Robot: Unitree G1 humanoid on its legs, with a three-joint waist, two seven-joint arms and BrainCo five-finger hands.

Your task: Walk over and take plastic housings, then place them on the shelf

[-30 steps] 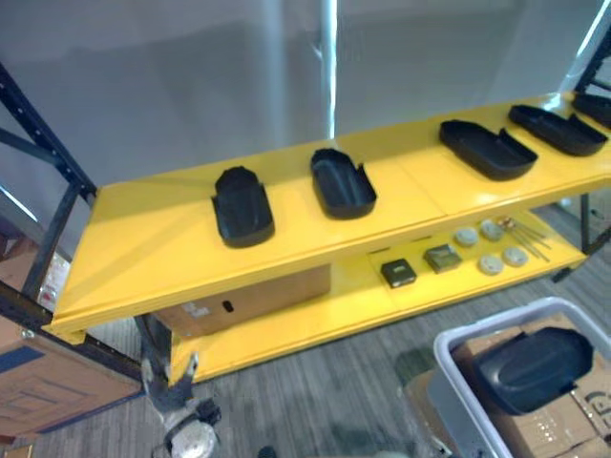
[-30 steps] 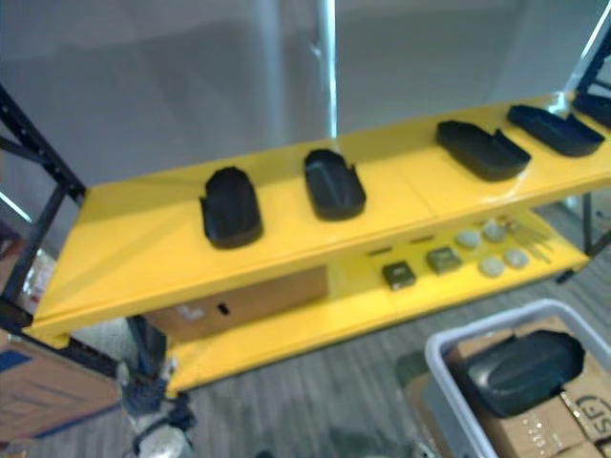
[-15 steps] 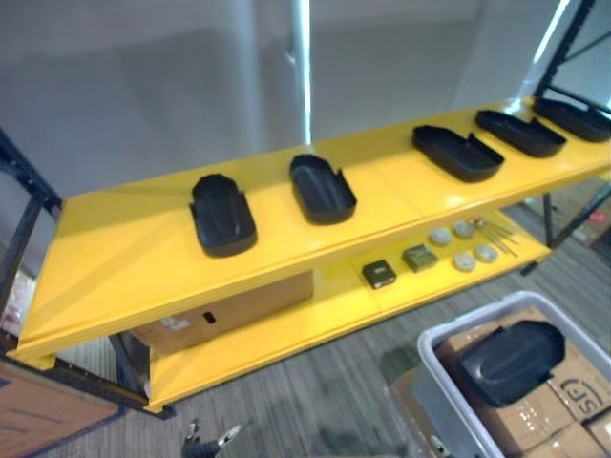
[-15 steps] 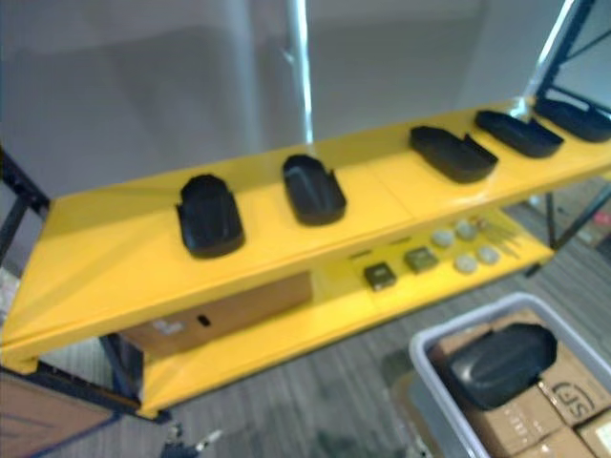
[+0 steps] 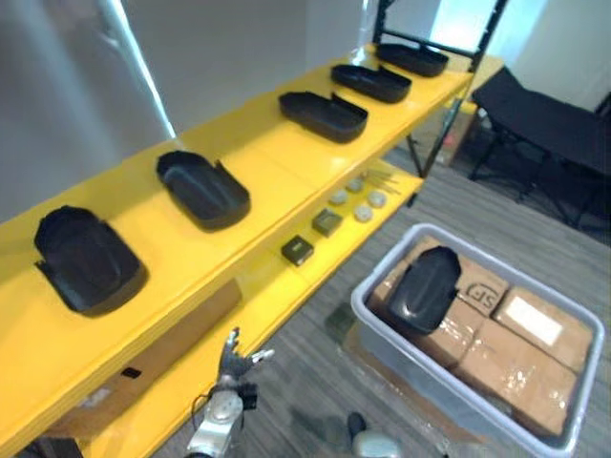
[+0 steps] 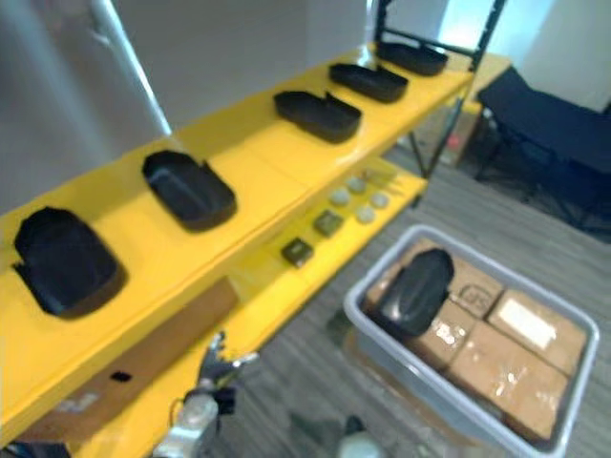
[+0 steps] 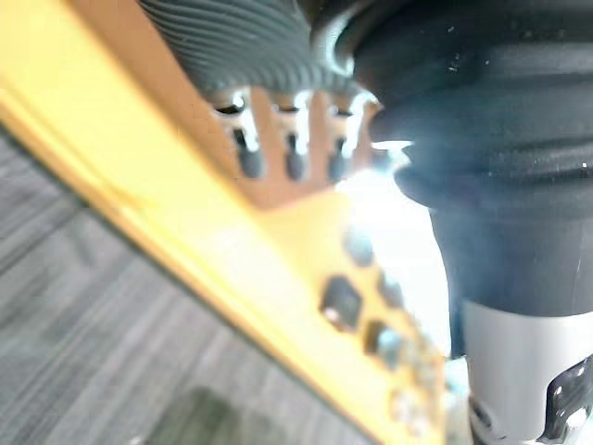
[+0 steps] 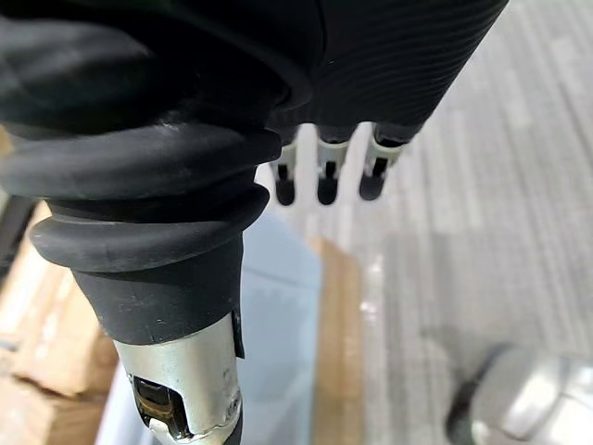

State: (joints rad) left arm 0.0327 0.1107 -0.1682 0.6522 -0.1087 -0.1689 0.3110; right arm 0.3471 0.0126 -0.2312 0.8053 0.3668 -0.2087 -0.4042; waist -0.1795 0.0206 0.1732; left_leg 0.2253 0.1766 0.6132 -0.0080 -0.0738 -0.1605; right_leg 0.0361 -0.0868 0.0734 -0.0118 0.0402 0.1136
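Shelved housings (image 5: 202, 189) stand in spaced row along top tier of yellow shelf (image 5: 267, 157), gaps giving fingers room round each. One plastic housing (image 5: 423, 289) lies atop cardboard boxes (image 5: 520, 358) in grey bin (image 5: 355, 303) on floor, raised near rim for easy reach; my next pick, I judge. My left hand (image 5: 234, 358) hangs low by lower tier, fingers loose, empty. My right hand (image 8: 320, 176) is slack too, grasping nothing. Widest bare stretch: between second and third housings. Bin rim and shelf lip to clear.
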